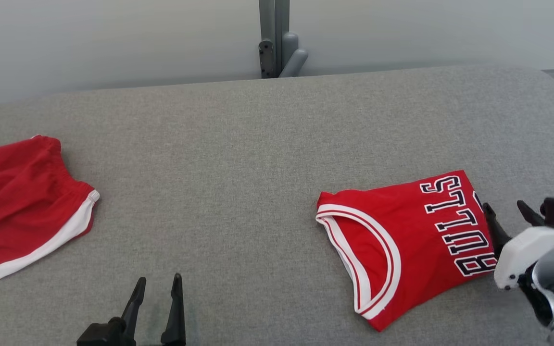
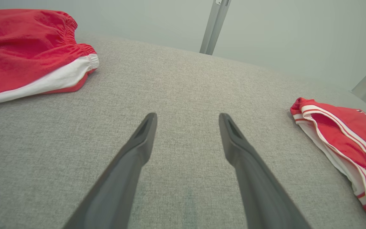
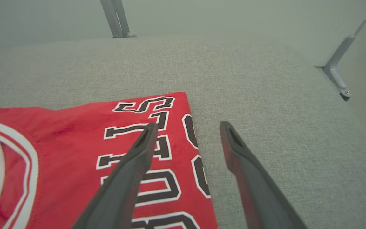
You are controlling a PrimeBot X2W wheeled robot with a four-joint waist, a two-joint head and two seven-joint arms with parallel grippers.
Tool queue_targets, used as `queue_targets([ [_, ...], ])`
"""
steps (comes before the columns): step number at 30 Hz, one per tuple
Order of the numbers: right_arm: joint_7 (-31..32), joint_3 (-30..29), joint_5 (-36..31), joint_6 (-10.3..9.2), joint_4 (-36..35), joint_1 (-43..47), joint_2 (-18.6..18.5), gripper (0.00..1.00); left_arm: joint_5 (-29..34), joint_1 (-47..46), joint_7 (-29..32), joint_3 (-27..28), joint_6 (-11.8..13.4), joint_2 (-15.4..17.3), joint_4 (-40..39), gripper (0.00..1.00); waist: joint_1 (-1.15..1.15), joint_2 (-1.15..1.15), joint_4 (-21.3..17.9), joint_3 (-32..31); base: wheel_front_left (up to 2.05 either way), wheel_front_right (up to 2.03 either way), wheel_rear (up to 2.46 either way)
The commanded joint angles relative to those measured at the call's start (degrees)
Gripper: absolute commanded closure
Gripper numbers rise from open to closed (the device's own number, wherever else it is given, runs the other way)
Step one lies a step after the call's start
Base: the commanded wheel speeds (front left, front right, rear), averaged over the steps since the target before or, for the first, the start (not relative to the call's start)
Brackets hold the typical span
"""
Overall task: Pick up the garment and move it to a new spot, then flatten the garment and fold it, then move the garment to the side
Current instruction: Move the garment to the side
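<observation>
A red "BULLS" jersey [image 1: 402, 230] lies folded into a compact shape on the right of the grey padded table [image 1: 258, 158], neckline toward the table's middle. My right gripper [image 1: 504, 205] is open at the jersey's right edge. In the right wrist view the right gripper [image 3: 188, 125] has one finger over the jersey's [image 3: 75, 159] lettering and the other over bare table. My left gripper [image 1: 158, 279] is open near the front edge, above bare fabric and holding nothing. In the left wrist view the left gripper [image 2: 187, 117] points at open table, with the jersey [image 2: 345, 136] off to its right.
Red shorts [image 1: 17, 202] with a white hem lie rumpled at the table's left edge, and the shorts [image 2: 27, 51] sit at upper left in the left wrist view. A grey metal post [image 1: 277, 38] stands behind the table. A bracket [image 3: 335, 70] sits past the right edge.
</observation>
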Motion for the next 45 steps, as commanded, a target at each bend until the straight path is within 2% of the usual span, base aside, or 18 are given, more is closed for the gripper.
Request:
queue_targets([
  [1,4.18,0.69,0.49,-0.07,0.69,-2.51,-1.43,0.0,-0.11,-1.57,0.0,-0.09,-0.21,0.14,-0.27,0.0,0.0,0.29,-0.14,2.06,0.0,0.0,0.0],
  [3,10.41,1.46,0.98,-0.09,1.93,-5.85,-3.35,0.0,0.04,-2.48,0.0,-0.37,-0.36,0.14,-0.2,0.0,0.0,0.29,0.07,3.52,0.0,0.0,0.0],
  [4,15.59,2.9,0.67,-0.07,3.19,-8.53,-5.32,0.0,0.13,-3.56,0.0,-0.78,-0.56,0.14,0.01,0.0,0.0,0.29,0.65,4.78,0.0,0.0,0.0],
  [6,19.64,4.04,2.74,-0.05,4.56,-10.72,-5.59,0.0,0.12,-4.35,0.0,-0.85,-0.7,0.16,0.18,0.0,0.0,0.29,1.13,5.91,0.0,0.0,0.0],
  [9,22.95,5.66,3.32,-0.08,7.17,-12.65,-7.16,0.0,0.4,-5.21,0.0,-0.92,-0.77,0.15,0.4,0.0,0.0,0.29,1.76,7.17,0.0,0.0,0.0],
  [14,25.37,7.47,7.73,-0.07,11.93,-14.48,-6.47,0.0,0.55,-6.25,0.0,-0.79,-0.9,0.15,0.46,0.0,0.0,0.29,2.72,8.62,0.0,0.0,0.0],
  [15,25.46,8.19,9.82,-0.04,12.01,-14.65,-6.17,0.53,0.55,-6.51,0.0,-0.78,-0.91,0.14,0.32,0.0,0.0,0.29,2.79,9.0,0.0,0.0,0.0],
  [16,25.08,8.78,11.73,-0.03,11.45,-15.04,-6.19,1.0,0.58,-6.85,0.0,-0.71,-0.88,0.14,0.05,0.0,0.0,0.29,2.82,9.5,0.0,0.0,0.0],
  [21,22.1,10.23,16.99,-0.09,8.93,-19.32,-11.79,1.0,1.41,-8.11,0.0,-0.38,-1.02,0.14,-0.88,0.0,0.0,0.29,1.77,12.73,0.0,0.0,0.0],
  [25,21.72,9.67,17.14,-0.09,9.2,-24.87,-16.11,1.0,3.42,-10.33,0.0,-0.26,-1.27,0.14,-2.37,0.0,0.0,0.29,0.05,17.16,0.0,0.0,0.0],
  [26,21.72,9.67,17.14,-0.09,9.2,-24.87,-16.11,1.0,3.42,-10.33,0.0,-0.26,-1.27,0.14,-2.37,0.0,0.0,0.29,0.05,17.16,0.0,0.0,0.0],
  [34,19.64,1.93,12.85,-0.08,16.98,-33.75,-24.23,1.0,5.5,-13.8,0.0,0.56,-1.82,0.15,-5.43,0.0,0.0,0.29,-1.21,23.08,0.0,0.0,0.0],
  [41,16.62,-5.96,7.48,-0.08,27.4,-38.83,-25.6,1.0,6.21,-14.35,0.0,0.86,-2.24,0.15,-4.94,0.0,0.0,0.29,-0.82,24.56,0.0,0.0,0.0],
  [44,14.99,-7.8,5.15,-0.08,31.09,-39.87,-24.69,1.0,5.49,-13.96,0.0,1.16,-2.24,0.15,-4.86,0.0,0.0,0.29,-0.47,24.65,0.0,0.0,0.0],
  [45,13.75,-8.28,4.27,-0.08,31.77,-40.41,-24.62,0.87,5.33,-13.7,0.0,1.24,-2.23,0.15,-4.8,0.0,0.0,0.29,-0.43,24.57,0.0,0.0,0.0],
])
